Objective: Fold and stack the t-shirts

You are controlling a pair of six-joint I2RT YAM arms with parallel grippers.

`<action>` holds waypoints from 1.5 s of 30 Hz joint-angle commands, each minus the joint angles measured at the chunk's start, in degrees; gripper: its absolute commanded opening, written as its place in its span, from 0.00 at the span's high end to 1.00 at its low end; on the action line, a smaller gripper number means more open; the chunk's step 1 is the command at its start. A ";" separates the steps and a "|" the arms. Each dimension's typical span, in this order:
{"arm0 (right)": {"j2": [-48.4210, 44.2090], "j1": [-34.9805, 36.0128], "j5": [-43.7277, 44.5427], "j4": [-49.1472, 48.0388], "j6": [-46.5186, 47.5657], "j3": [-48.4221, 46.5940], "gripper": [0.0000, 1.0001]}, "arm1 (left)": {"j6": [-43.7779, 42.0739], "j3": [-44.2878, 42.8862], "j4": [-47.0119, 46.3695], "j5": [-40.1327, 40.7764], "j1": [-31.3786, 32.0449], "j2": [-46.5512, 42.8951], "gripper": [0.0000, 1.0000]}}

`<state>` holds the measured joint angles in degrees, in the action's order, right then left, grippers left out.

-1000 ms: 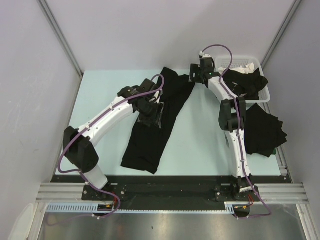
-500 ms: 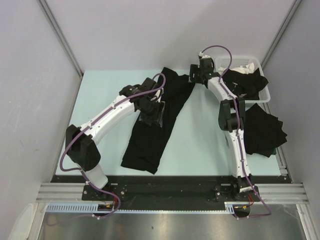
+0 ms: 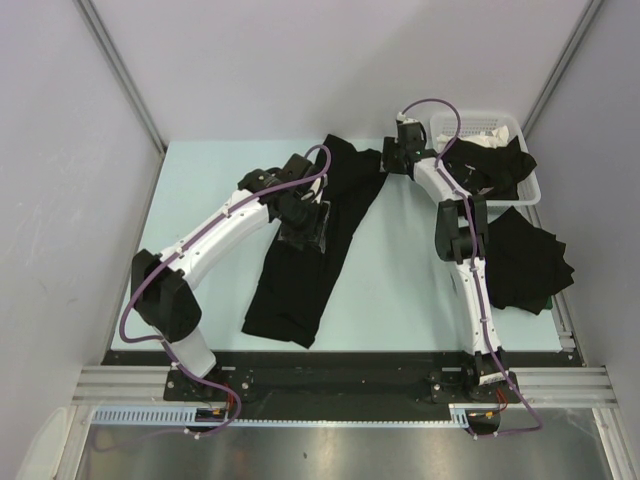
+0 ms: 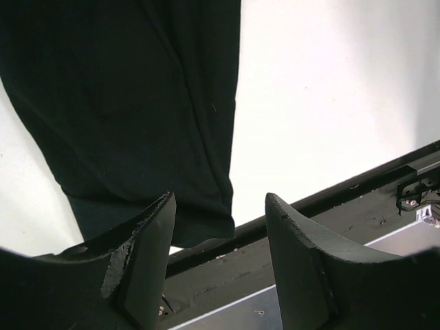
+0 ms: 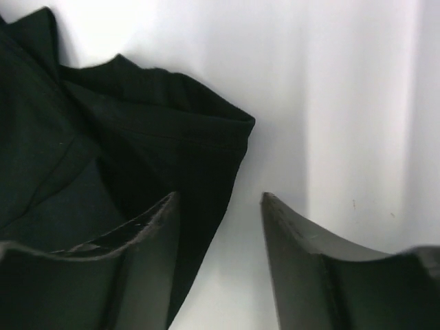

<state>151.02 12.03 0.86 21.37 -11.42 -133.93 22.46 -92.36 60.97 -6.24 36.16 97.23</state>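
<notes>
- The long black t-shirt (image 3: 288, 292) lies folded into a narrow strip at mid-surface, running diagonally from far right to near left.
- The left fingers (image 4: 148, 265) stand apart over the middle of this strip. The cloth's right edge runs under the gap between them. Nothing is clamped; contact with the cloth cannot be determined.
- The right fingers (image 5: 302, 275) stand apart at the strip's far right corner. One finger sits over the cloth; the other sits over the bare surface (image 5: 330, 103). No cloth is pinched.
- A second black t-shirt (image 3: 528, 262) lies at the right edge of the surface, well apart from the strip.
- More black t-shirts (image 3: 497, 165) hang in the white basket (image 3: 497, 122) at the far right corner.
</notes>
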 commanded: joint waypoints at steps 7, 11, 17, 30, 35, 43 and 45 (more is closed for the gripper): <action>2.26 -0.08 -0.25 0.34 -1.76 -4.76 0.79 | 0.66 -1.51 0.38 0.18 -0.30 -0.29 0.40; 3.14 -0.08 -0.25 -0.45 -2.46 -5.02 0.91 | 0.66 -1.42 0.38 0.00 -0.30 -0.11 0.40; 5.95 -0.08 -2.71 -2.11 -2.47 -8.54 1.00 | 0.57 -1.33 0.64 0.09 -0.39 0.06 0.40; 9.73 -0.43 -7.54 -12.38 -8.08 -13.20 1.00 | 0.48 -1.77 1.61 0.17 -0.39 0.59 0.40; 11.31 -0.34 -8.68 -16.44 -12.92 -14.87 1.00 | 0.83 -1.95 1.96 0.44 -0.39 0.33 0.40; 11.67 -0.34 -9.04 -20.31 -16.62 -14.09 0.92 | 1.54 -0.28 1.78 0.88 -0.30 -1.16 0.40; 9.39 -0.34 -9.13 -22.93 -15.66 -11.72 0.67 | 1.80 0.33 1.35 0.70 -0.39 -1.43 0.40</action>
<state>162.80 11.88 -8.27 6.35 -26.33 -145.95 22.72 -92.36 62.57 -6.13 36.12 98.15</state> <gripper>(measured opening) 0.168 0.602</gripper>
